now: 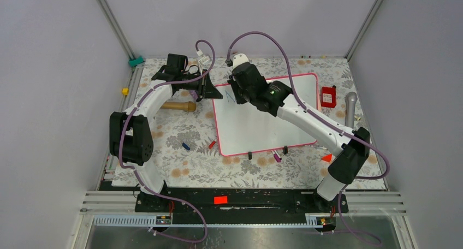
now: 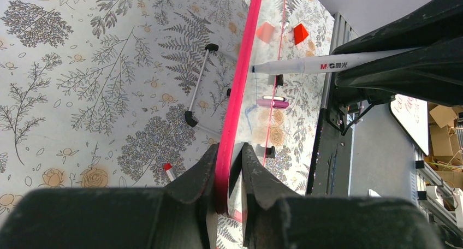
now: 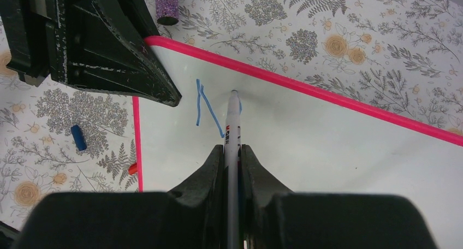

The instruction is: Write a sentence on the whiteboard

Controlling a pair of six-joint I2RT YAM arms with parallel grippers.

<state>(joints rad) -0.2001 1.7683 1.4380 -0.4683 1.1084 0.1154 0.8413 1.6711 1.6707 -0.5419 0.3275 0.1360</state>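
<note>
Right hand pinching marker, tip on whiteboard just ahead

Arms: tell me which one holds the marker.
The right arm: its jaws clamp the marker; the left arm only pinches the pink frame of the whiteboard.

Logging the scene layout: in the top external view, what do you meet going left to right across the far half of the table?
Yellow block → wooden handle → whiteboard → red box → grey cylinder.
</note>
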